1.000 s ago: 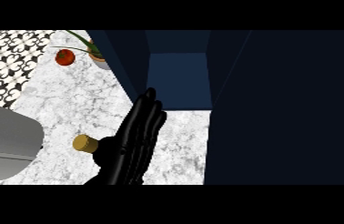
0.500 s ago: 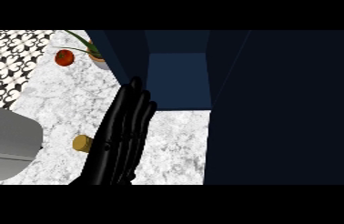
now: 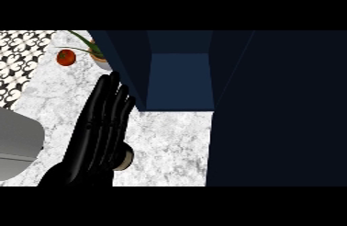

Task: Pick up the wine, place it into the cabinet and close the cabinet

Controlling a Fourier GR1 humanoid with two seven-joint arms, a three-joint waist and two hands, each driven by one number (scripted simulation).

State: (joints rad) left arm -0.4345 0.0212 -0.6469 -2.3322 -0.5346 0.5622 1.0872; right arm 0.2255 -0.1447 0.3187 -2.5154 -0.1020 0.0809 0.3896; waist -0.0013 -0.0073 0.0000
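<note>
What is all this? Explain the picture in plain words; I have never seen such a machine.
This is one view from the robot's head, looking steeply down at a white marbled counter. The black shape is the robot's left hand, fingers straight, holding nothing. A small round tan object, perhaps the wine's base, peeks out beside its palm. Ahead stands an open dark blue cabinet. Behind lie a red tomato and a potted green plant; a grey rounded shape sits at the left. The right hand is not shown.

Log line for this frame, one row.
stage: pre-grasp | left hand: open, fingers straight, beside wine | wine: on counter | cabinet: open | right hand: not in view
</note>
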